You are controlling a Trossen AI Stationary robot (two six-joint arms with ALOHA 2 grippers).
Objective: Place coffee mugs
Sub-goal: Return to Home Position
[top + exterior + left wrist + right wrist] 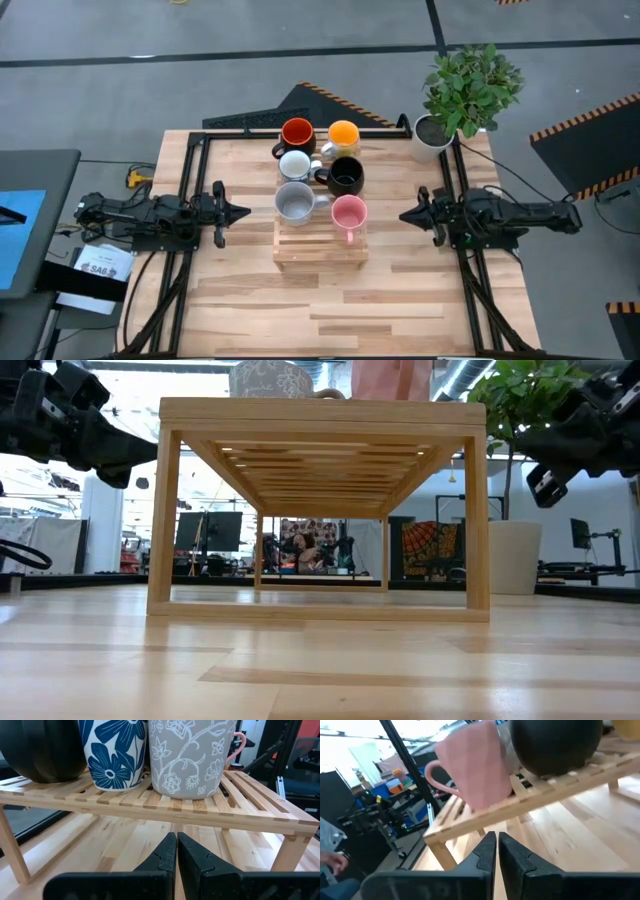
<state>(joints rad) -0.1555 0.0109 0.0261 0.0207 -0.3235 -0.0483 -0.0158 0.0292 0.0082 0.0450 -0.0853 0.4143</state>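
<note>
Six mugs stand on their bases on a slatted wooden rack (318,250) at the table's middle: red-orange (297,133), yellow-orange (343,134), white (295,165), black (346,176), grey (294,203) and pink (348,213). The left wrist view shows the grey mug (187,757) with a floral pattern beside the white mug (115,752) with blue flowers. The right wrist view shows the pink mug (475,762) and the black mug (555,745). My left gripper (243,212) is shut, left of the rack. My right gripper (404,215) is shut, right of the rack. Neither touches anything.
A potted plant in a white pot (432,135) stands at the table's far right corner. A black frame (195,150) borders the table's sides and far edge. Bare wood lies between the rack and the near edge. A person's hand (335,862) shows beyond the table.
</note>
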